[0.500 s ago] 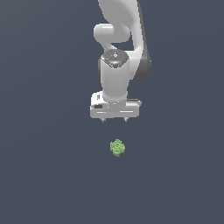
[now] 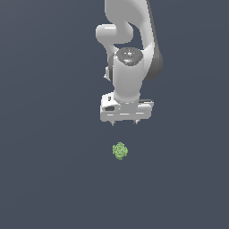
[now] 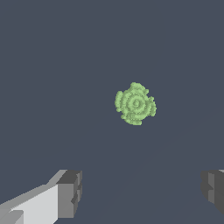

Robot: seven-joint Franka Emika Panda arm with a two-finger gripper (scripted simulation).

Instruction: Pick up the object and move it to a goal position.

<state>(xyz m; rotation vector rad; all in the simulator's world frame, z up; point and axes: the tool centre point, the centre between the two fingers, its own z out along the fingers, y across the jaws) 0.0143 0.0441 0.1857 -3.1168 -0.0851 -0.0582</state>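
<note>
The task is at its start: the object [image 2: 120, 151], a small light-green bumpy lump, lies alone on the dark floor [image 2: 44, 179], not yet touched. The gripper [image 2: 126, 122] hangs above it, apart from it, with its jaws spread wide and nothing between them. In the wrist view the two fingertips [image 3: 70, 192] sit far apart with the object [image 3: 135, 104] in sight beyond them, off the line between the pads, so the gripper seems not yet centred over it. In the exterior view the object sits a little toward that view's left of the gripper's middle. Everything is left to do: line up, descend, close on the object, lift, and carry it to the goal; no goal marker shows in either view. Room is plentiful: the floor around the object is flat and bare, with no edge, wall or other thing visible, so the approach from above looks unobstructed on every side.
</note>
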